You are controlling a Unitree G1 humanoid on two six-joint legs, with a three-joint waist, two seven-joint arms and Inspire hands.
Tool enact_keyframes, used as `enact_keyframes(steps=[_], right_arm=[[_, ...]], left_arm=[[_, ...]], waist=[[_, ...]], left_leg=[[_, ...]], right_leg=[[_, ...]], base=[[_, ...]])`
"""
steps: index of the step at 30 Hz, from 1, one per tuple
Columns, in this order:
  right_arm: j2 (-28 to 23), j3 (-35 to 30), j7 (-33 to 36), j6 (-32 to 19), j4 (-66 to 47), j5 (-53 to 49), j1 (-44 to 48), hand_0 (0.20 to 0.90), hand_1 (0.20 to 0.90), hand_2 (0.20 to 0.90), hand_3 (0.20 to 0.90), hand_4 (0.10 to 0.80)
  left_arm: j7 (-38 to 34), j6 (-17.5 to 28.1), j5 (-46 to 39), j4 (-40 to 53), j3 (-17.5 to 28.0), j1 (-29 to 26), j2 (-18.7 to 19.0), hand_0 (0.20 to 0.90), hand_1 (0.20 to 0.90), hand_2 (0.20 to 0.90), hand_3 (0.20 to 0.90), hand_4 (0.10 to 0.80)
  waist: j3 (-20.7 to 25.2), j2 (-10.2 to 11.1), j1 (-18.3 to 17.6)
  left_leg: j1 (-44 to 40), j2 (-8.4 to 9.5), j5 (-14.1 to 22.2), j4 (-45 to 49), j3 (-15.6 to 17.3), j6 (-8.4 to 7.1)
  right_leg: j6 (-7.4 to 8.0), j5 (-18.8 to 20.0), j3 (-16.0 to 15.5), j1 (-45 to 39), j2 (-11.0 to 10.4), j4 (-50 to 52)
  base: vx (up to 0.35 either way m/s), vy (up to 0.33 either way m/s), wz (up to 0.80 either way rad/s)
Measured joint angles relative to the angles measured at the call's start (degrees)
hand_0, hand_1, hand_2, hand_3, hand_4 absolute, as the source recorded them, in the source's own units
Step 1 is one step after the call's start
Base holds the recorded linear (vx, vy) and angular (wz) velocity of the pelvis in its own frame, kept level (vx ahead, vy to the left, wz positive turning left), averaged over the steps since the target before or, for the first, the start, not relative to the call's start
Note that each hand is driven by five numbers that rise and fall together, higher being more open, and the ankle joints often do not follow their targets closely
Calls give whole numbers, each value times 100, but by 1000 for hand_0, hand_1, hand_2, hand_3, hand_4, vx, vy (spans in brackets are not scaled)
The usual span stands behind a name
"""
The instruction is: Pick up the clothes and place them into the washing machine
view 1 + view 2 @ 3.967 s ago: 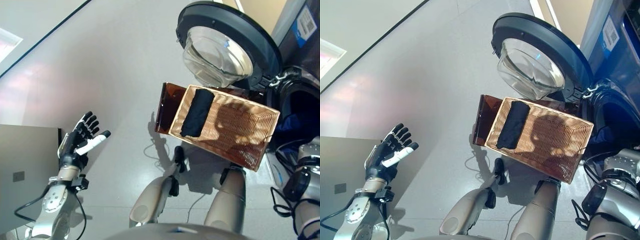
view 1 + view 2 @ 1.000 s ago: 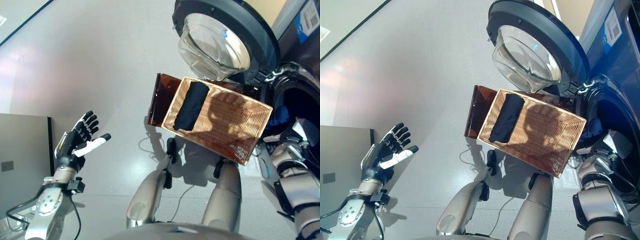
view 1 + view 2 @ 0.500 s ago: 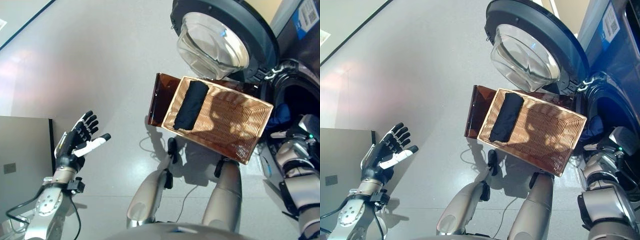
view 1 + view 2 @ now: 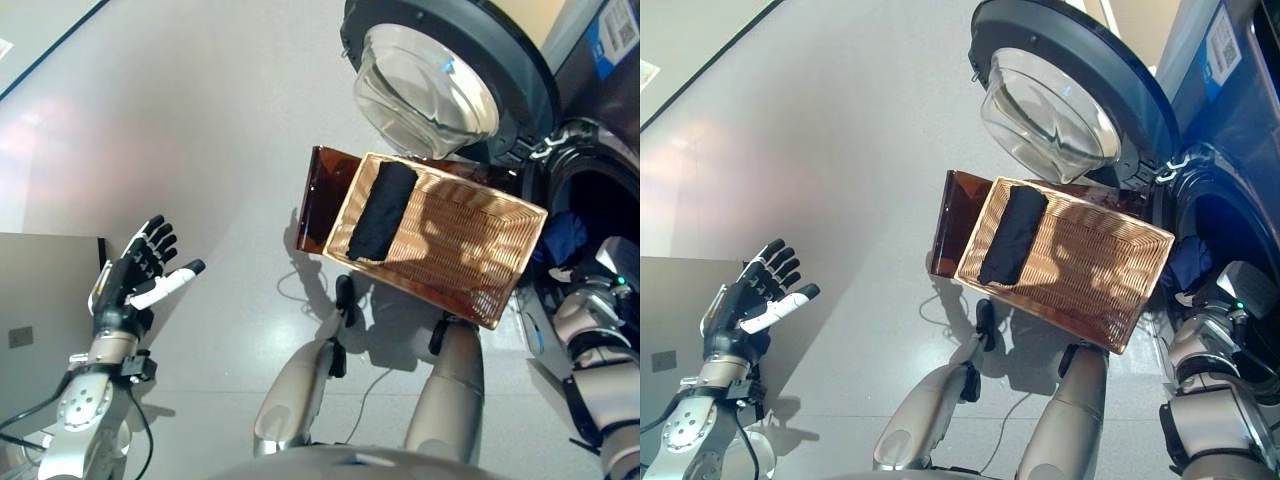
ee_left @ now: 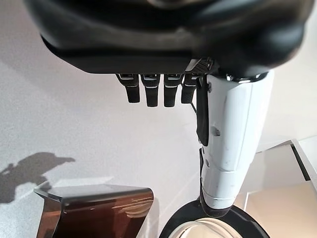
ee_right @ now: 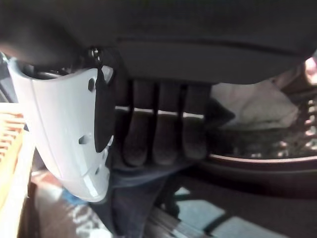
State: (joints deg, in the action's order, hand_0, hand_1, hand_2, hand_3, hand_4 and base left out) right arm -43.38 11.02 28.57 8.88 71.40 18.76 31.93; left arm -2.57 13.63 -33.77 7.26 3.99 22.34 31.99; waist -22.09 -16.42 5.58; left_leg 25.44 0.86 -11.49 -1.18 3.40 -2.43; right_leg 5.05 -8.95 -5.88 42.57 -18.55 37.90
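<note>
A rolled black garment [image 4: 380, 212] lies along the left end of the wicker basket [image 4: 470, 255], which stands by the washing machine. The machine's round door [image 4: 430, 85] hangs wide open. A dark blue cloth [image 4: 565, 235] sits in the drum opening [image 4: 595, 195]. My right arm reaches into that opening. In the right wrist view my right hand [image 6: 163, 134] lies with curled fingers on the dark blue cloth [image 6: 133, 203], thumb apart. My left hand [image 4: 135, 275] hovers open and holds nothing, low on the left over the floor.
The basket rests on an amber see-through stand [image 4: 318, 200]. A grey cabinet [image 4: 40, 300] sits at the lower left beside my left hand. A pale cloth [image 6: 247, 106] shows deeper in the drum.
My right arm went down into the drum opening. In the last half second my left hand drifted a little to the left. The basket and black garment are unmoved.
</note>
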Motion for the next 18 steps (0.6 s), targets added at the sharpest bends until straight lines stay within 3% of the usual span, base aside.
enact_keyframes(steps=[5,7,10,14,18], right_arm=[[206,-1031,111,-146,-276,-815,-78,200,200,200,200,300],[338,-1412,275,-407,-333,-1617,-105,200,200,200,200,300],[797,-2422,569,-1200,-472,-3671,-26,200,200,200,200,300],[1146,-2892,623,-1881,-439,-5388,-9,200,200,200,200,300],[1170,-2975,632,-2252,-430,-6206,171,200,200,200,200,300]], left_arm=[[-4,0,65,-21,3,1,-27,900,900,900,900,800],[-8,1,122,-53,4,-4,-43,900,900,900,900,800],[-123,-4,160,-173,2,3,-70,900,900,900,900,800],[-128,4,157,-152,-1,-6,-67,900,900,900,900,800],[-193,9,143,-153,-37,-6,-65,900,900,900,900,800]], waist=[[-2,2,-44],[-6,8,-81],[-5,7,-159],[-4,6,-208],[-4,6,-205]], left_leg=[[-1,0,1,-1,1,1],[-3,-1,2,-4,2,1],[-7,-9,2,-12,4,4],[-17,-10,-14,-13,18,24],[-19,-8,-22,-12,19,30]], right_leg=[[0,0,4,-1,6,-10],[1,2,9,-2,12,-21],[5,6,21,-7,27,-31],[11,11,35,-7,33,-33],[26,21,38,-11,31,-33]], base=[[0,0,0],[48,3,-1],[28,3,-1],[4,-1,-1],[0,0,0]])
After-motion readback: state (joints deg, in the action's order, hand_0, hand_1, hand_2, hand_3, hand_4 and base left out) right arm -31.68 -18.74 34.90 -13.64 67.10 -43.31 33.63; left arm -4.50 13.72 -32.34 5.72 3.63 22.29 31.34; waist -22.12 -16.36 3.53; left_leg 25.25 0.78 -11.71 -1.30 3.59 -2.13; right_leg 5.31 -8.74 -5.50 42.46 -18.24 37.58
